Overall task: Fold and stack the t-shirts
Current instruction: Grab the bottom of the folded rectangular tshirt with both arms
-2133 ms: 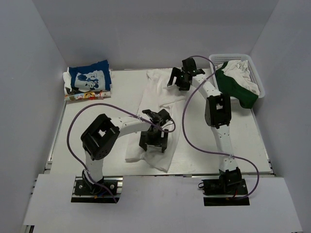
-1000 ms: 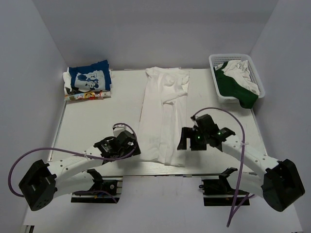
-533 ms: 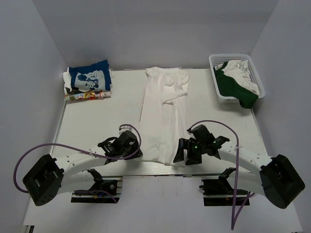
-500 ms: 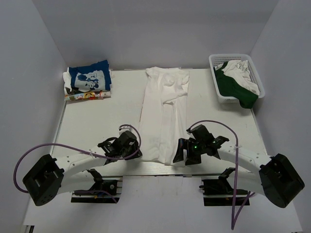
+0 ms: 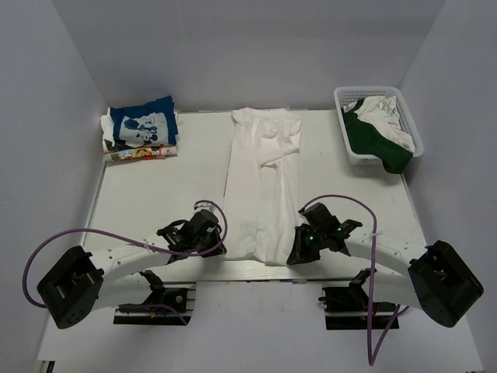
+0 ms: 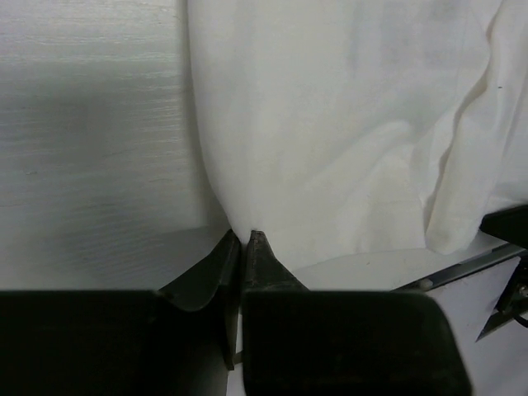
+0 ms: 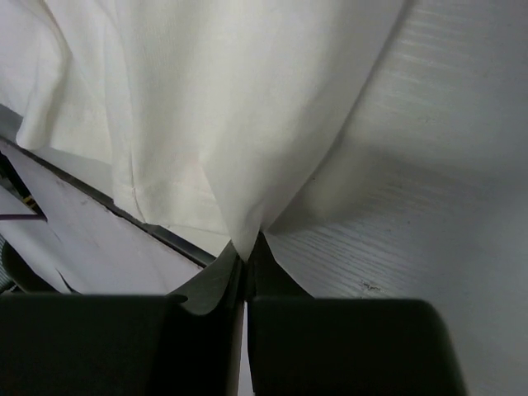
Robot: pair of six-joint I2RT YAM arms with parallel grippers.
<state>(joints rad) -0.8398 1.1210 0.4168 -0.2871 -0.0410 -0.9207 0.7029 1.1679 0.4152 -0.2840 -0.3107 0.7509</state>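
A long white t-shirt [image 5: 262, 183] lies folded lengthwise down the middle of the table, its hem lying just short of the near edge. My left gripper [image 5: 218, 246] is shut on the hem's left corner; in the left wrist view the white cloth [image 6: 330, 124] is pinched at the left gripper's [image 6: 245, 237] tips. My right gripper [image 5: 295, 255] is shut on the hem's right corner, the white cloth [image 7: 231, 107] pulled up into the right gripper [image 7: 249, 245]. A folded blue t-shirt [image 5: 141, 127] with white cartoon print sits at the far left on a small stack.
A white basket [image 5: 347, 152] at the far right holds green and white clothes, the green one spilling over its front. The table's near metal edge [image 5: 248, 270] runs just under both grippers. Purple cables loop from each arm.
Both grippers have shut on the near corners of the white t-shirt. The right gripper slid down to the hem's edge; the left barely shifted.
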